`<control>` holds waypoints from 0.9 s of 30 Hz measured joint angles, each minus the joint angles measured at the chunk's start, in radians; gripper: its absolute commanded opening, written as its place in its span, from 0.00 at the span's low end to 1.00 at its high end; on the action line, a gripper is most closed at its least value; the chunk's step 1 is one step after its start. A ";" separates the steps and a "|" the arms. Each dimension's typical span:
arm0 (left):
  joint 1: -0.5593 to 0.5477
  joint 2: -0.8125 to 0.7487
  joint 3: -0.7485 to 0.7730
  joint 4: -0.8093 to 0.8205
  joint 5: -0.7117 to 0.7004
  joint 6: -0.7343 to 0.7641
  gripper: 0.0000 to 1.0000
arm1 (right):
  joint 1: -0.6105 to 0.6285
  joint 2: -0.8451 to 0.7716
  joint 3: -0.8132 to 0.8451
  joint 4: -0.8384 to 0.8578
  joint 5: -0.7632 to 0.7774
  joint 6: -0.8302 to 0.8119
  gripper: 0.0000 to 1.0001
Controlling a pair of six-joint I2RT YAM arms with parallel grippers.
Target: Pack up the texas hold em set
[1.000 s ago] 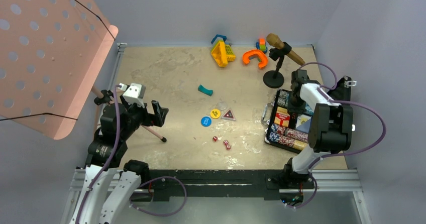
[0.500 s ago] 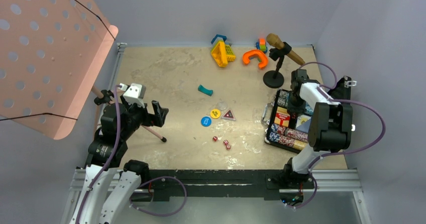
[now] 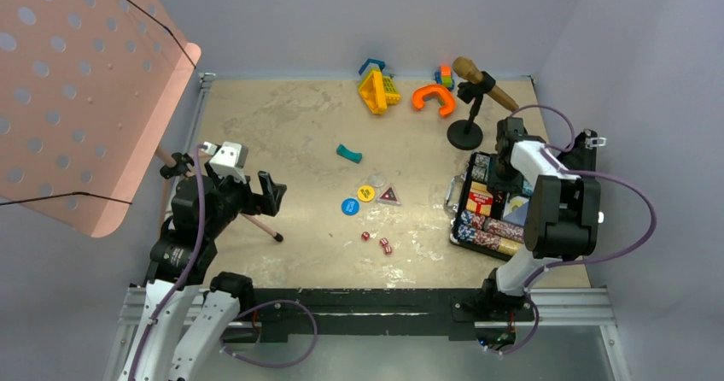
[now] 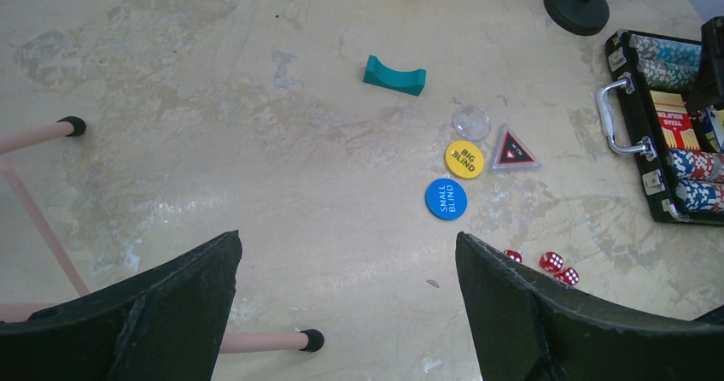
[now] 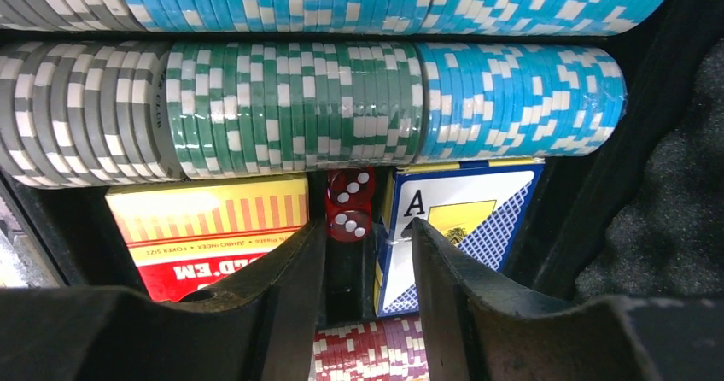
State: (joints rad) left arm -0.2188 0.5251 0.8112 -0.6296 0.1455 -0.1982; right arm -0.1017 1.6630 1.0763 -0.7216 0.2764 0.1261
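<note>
Two red dice lie in the case slot between red deck and blue deck. Right gripper just spread half-wide, holds nothing: drop done. Deck walls tight, so exit straight up. Loose dice and tokens wait at 9 o'clock of case, open table around. Left gripper wide apart, empty.

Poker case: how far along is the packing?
Done: chip rows and both card decks sit in the case, with two red dice in the slot between decks. In hand: nothing; the right hand stands open over those dice. Left: three dice, blue token, yellow token and triangular token on the table, then closing the case.
</note>
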 measured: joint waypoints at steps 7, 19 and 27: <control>0.000 0.000 0.000 0.000 0.000 0.000 0.99 | -0.003 -0.053 0.000 0.006 -0.027 -0.005 0.49; 0.000 0.000 0.000 0.000 0.000 0.000 0.99 | 0.066 -0.204 0.000 0.020 -0.093 -0.010 0.37; 0.000 0.000 -0.003 0.000 0.000 0.000 0.99 | 0.427 -0.359 -0.021 0.043 -0.216 0.071 0.31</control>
State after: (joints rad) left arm -0.2184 0.5255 0.8078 -0.6292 0.1455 -0.1982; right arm 0.3252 1.3041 1.0554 -0.6781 0.0601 0.1974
